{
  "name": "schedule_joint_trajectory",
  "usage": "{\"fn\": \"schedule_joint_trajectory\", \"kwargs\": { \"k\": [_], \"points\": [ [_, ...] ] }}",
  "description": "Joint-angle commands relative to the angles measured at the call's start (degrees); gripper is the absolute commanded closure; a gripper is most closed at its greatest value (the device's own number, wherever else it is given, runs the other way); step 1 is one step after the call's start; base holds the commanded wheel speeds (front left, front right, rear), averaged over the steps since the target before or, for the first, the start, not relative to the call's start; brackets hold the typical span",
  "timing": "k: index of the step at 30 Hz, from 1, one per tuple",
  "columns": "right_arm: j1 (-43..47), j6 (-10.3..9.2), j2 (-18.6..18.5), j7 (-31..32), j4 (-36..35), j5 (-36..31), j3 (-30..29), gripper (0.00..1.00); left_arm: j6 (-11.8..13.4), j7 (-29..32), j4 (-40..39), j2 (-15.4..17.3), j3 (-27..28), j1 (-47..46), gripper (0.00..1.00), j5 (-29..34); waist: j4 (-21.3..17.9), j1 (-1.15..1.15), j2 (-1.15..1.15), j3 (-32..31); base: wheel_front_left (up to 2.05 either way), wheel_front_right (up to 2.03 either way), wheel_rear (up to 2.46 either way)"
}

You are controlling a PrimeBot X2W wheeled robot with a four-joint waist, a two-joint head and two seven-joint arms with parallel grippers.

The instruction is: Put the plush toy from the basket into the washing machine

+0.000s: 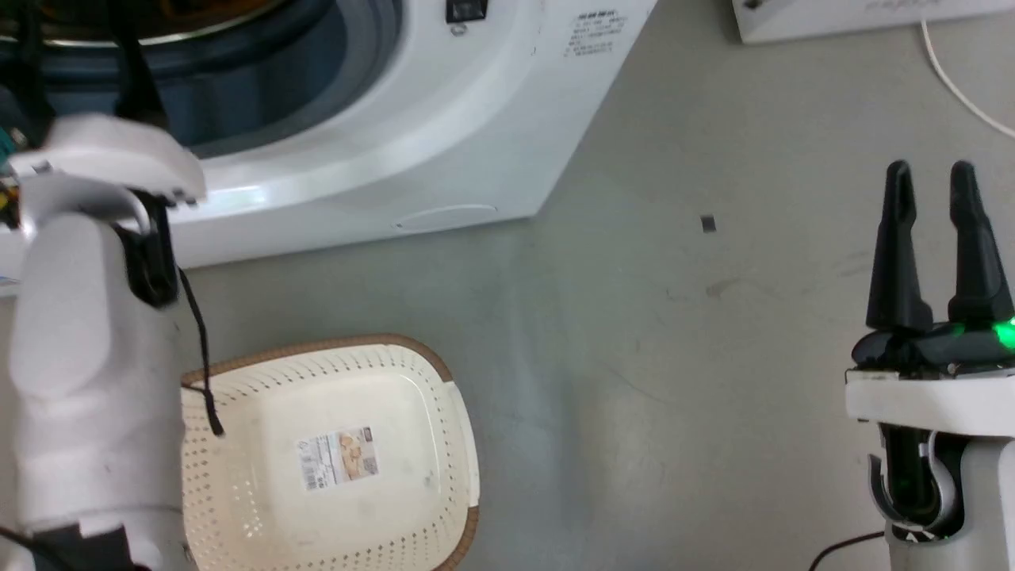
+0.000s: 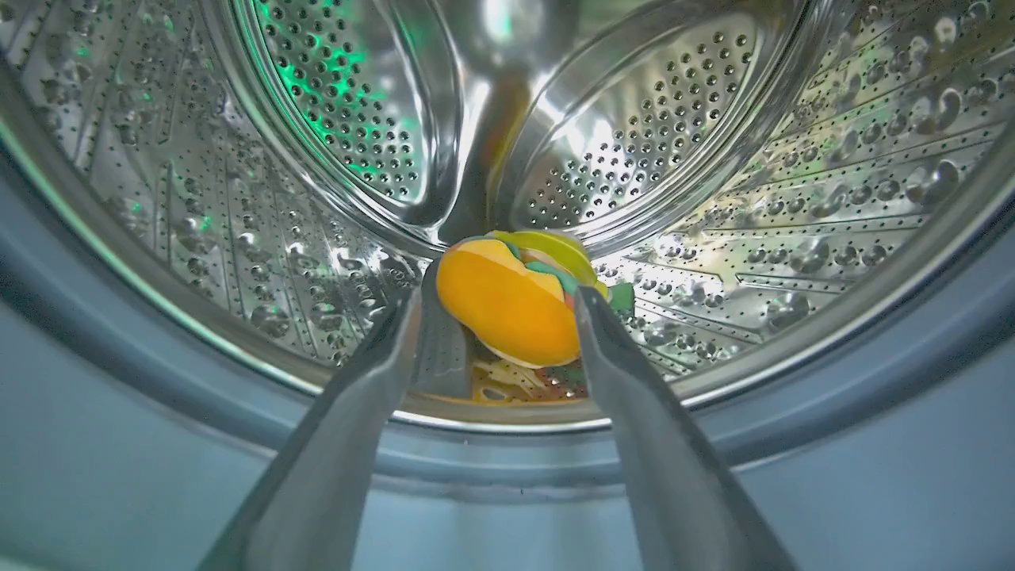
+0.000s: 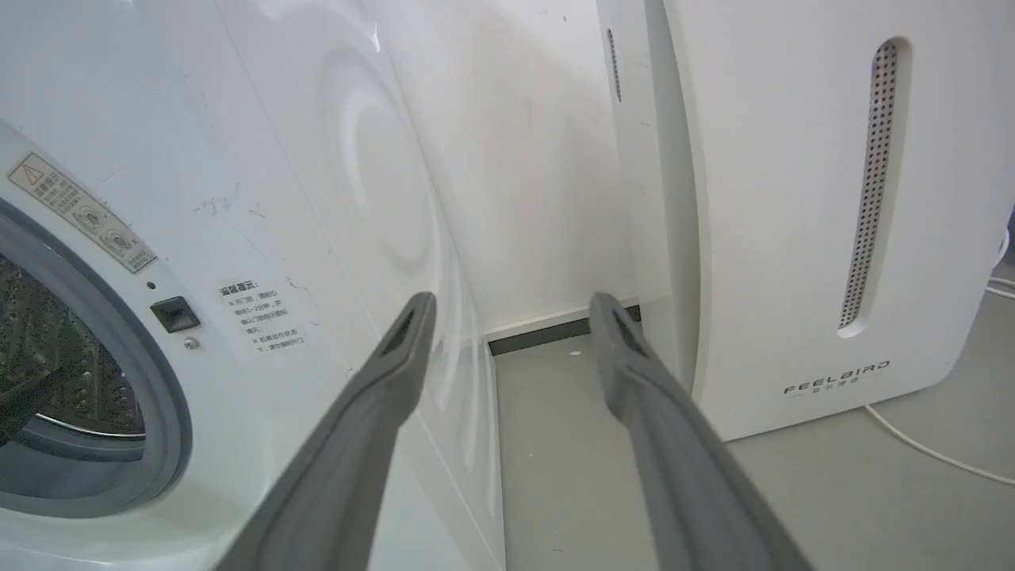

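Left gripper point(image 2: 503, 295) is inside the washing machine point(image 1: 444, 119), past the grey gasket point(image 2: 119, 412), aimed level into the steel drum point(image 2: 793, 198). Its jaws stand wide apart. The plush toy point(image 2: 511, 305) lies beyond the fingertips, low in the drum, and looks to rest on the lower wall, orange side toward me. It isn't squeezed: there's a gap at the left finger. The right finger overlaps its edge, and I can't tell if they touch. I read the deep, low reach as insurance against the toy rolling back over the lip.

The basket point(image 1: 468, 444) sits on the floor point(image 1: 634, 357) by the machine, no toy in it, label sticker point(image 1: 337, 458) showing. Right gripper point(image 1: 928, 170) hangs spread and empty over the floor, out of the left arm's way, pointing between the washer and the FEELBIRD appliance point(image 3: 793, 198).

Placement looks done. Next I'd want a straight pull-out clear of the gasket.
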Motion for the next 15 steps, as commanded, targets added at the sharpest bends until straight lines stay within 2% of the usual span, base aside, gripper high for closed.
{"fn": "schedule_joint_trajectory", "kwargs": {
  "k": [1, 15],
  "points": [
    [1.3, -0.04, 0.0, -0.2, 0.2, -1.4, 0.0, 0.00, 0.0, -0.3, -1.6, -0.7, 0.0, 3.1, 0.00, 0.4, 1.6, 0.00, 0.00, -2.8, 0.00, 0.00, 0.00],
    [8.1, -0.04, 0.0, -0.2, 0.7, -9.7, -0.2, 0.00, 1.1, -0.3, -13.9, -6.8, -3.2, 20.8, 0.00, 2.4, 6.8, 0.00, 0.00, -13.9, 0.00, 0.00, 0.00]
  ]
}}
